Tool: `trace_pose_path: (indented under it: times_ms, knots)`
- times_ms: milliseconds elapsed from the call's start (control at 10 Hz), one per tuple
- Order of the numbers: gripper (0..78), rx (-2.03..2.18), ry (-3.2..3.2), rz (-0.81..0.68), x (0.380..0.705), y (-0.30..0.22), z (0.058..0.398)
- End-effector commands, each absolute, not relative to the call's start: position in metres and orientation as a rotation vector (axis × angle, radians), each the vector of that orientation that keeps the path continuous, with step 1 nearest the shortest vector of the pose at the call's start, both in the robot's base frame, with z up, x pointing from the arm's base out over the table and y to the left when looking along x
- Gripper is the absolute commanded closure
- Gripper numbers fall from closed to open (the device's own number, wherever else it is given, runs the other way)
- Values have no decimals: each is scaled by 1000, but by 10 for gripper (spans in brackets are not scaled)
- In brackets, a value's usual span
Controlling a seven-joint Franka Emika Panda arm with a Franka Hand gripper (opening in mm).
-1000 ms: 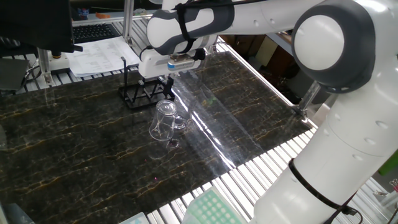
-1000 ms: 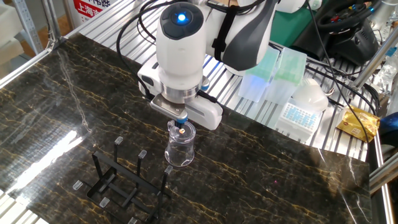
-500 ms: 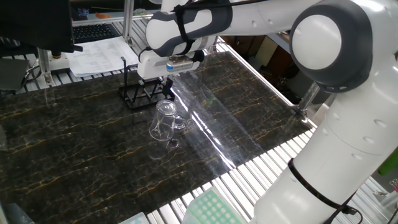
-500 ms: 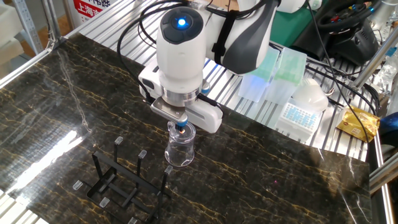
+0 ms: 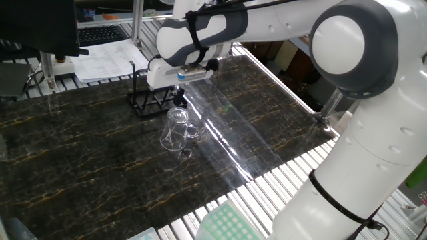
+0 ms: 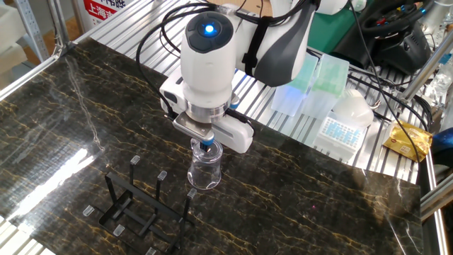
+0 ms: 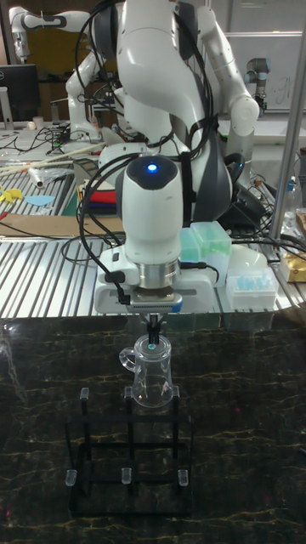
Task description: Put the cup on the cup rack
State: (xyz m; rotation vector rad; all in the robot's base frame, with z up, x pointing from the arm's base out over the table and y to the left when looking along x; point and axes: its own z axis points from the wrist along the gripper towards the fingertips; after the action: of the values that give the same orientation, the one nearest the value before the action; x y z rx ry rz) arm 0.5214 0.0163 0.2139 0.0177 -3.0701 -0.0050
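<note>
Tall fixed view, working from the front edge back: the cup rack (image 7: 126, 476) is sitting nearest on the dark marble table (image 7: 255, 425), upright, all pegs bare. The cup (image 7: 151, 381) is standing just behind it, in line with the rear pegs, handle pointing to picture-left. The other fixed view is showing it just beside the rack on the arm's side, apart from the pegs and apparently resting on the tabletop.

Directly above, the gripper (image 7: 152, 333) is hanging nose-down with its fingers drawn narrow, tips just above the middle of the cup's upturned base. They are shut on nothing, above the glass. Behind the wrist, translucent boxes (image 7: 208, 242) are lying on the slatted bench, well clear of the work.

Change over the last second: the cup is keeping exactly its spot in both fixed views, while the wrist is shifting slightly. Its blue light is drifting a little across the other fixed view, and the white hand body is tilting a touch in one fixed view. No lift is registering yet.

Judgement: the arm is lowering its empty, shut gripper towards the cup, not transporting. The task is at an early stage, with the cup neither raised nor on a peg. The next move is likely lowering further to the cup, which is not yet held
</note>
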Motion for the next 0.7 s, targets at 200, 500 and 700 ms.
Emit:
trace_pose_path:
  times_ms: [200, 500, 700]
  knots:
    - [776, 31, -3075, -5, 519, 11, 206]
    - [776, 27, -3075, -4, 516, 10, 200]
    - [776, 23, -3073, 7, 513, 11, 197]
